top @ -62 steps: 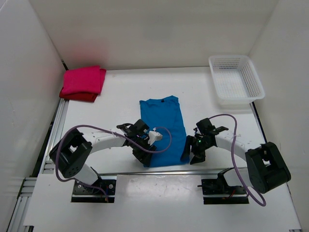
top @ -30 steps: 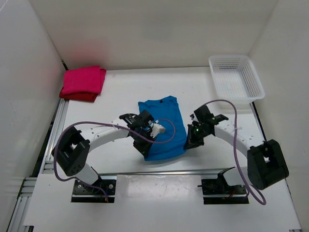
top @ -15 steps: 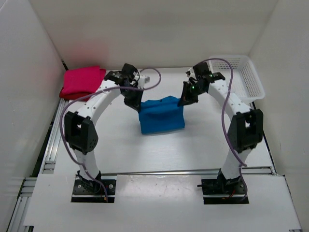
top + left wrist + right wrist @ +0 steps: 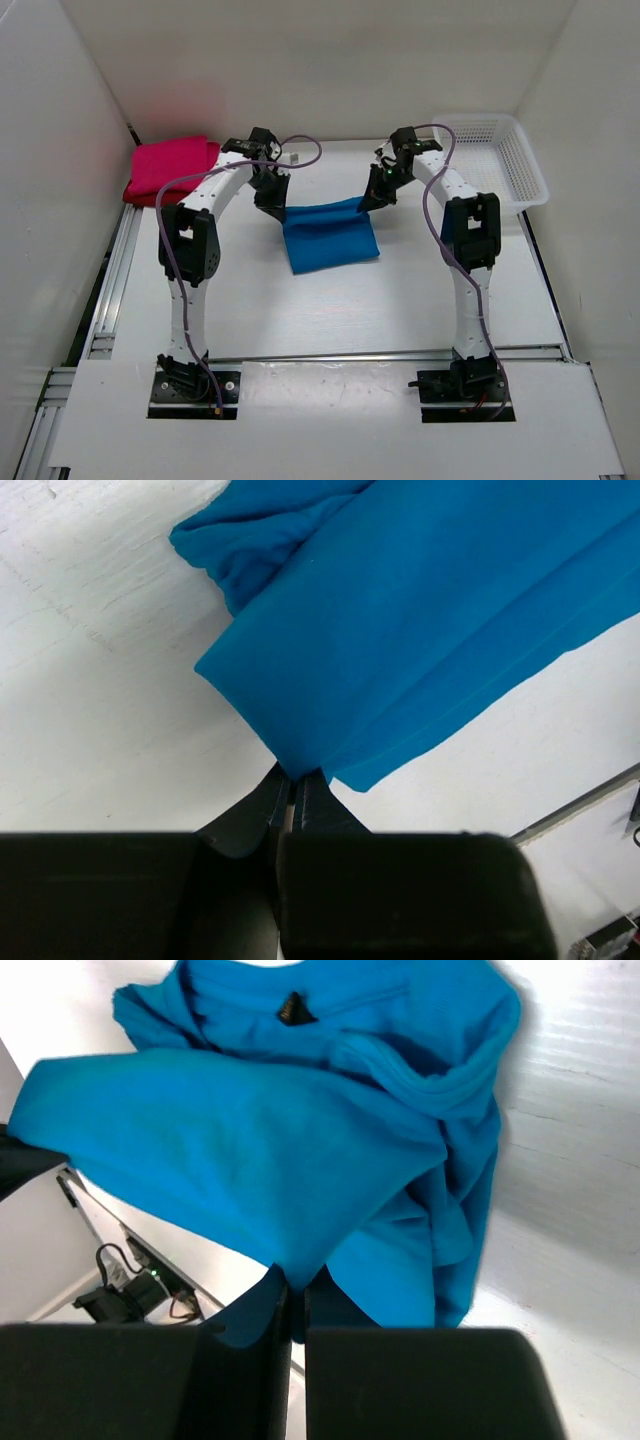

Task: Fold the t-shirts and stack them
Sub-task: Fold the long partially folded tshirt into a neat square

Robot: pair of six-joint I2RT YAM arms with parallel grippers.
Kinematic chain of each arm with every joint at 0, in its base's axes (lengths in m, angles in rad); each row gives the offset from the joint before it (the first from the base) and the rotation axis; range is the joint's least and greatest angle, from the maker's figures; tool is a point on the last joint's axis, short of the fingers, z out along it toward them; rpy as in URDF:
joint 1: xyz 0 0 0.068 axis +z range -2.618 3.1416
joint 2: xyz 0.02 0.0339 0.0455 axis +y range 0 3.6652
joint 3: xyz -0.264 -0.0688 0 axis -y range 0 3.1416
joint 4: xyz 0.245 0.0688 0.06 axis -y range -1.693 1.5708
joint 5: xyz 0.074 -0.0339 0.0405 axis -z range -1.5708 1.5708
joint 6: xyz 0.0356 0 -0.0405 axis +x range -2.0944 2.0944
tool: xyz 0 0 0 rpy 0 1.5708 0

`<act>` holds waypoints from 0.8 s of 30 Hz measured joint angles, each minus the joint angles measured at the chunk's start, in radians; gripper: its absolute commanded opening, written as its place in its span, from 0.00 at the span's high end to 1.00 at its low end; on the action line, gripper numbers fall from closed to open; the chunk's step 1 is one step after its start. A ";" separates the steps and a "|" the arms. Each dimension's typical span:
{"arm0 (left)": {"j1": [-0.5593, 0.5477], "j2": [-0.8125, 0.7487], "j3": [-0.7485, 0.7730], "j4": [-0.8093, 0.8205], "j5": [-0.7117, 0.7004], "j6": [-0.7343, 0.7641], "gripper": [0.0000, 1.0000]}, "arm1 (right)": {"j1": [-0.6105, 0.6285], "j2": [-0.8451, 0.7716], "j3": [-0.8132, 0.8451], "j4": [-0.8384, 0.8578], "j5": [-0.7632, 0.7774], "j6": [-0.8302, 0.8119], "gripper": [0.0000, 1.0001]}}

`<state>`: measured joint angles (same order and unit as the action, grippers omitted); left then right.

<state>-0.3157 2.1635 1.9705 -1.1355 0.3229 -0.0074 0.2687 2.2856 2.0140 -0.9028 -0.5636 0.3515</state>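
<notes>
**Blue t-shirt point(image 4: 330, 238) being held up by two corners**

We are holding the blue t-shirt w/ both arms, which are reaching toward the far side of the table point(image 4: 340, 310). The left gripper point(image 4: 297, 780) is pinching the left corner of the lifted edge, its jaws nearly together w/ only cloth between them. The right gripper point(image 4: 296, 1285) is pinching the right corner in the same narrow way. The held edge is hanging between the two grippers and sagging a bit in the middle. The rest of the shirt is lying doubled on the table, approx. at its centre, a little toward the far side. In the right wrist view the collar point(image 4: 400, 1075) and a small dark label point(image 4: 292, 1007) are showing under the lifted layer.

The magenta-pink t-shirt point(image 4: 172, 165) is lying folded in the far left corner, on top of the dark red t-shirt point(image 4: 160, 197), and both are well apart from the blue one. The white mesh basket point(image 4: 497, 203) is standing in the far right corner.
</notes>
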 measured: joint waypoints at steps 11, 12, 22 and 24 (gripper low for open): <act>0.032 0.023 0.002 0.058 0.036 0.000 0.89 | -0.005 -0.009 -0.052 0.063 -0.027 0.065 0.80; 0.032 0.027 0.004 0.068 0.035 0.000 0.89 | -0.005 0.002 -0.039 0.070 -0.026 0.074 0.74; 0.054 0.143 0.091 0.173 -0.095 0.004 0.49 | -0.030 0.089 0.024 0.257 0.059 0.275 0.48; 0.073 0.154 0.146 0.200 -0.140 0.005 0.04 | -0.045 0.088 0.050 0.309 0.100 0.307 0.47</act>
<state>-0.2428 2.3180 2.1162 -0.9360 0.1833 -0.0025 0.2234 2.3737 2.0636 -0.5938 -0.4641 0.6590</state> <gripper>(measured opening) 0.700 0.525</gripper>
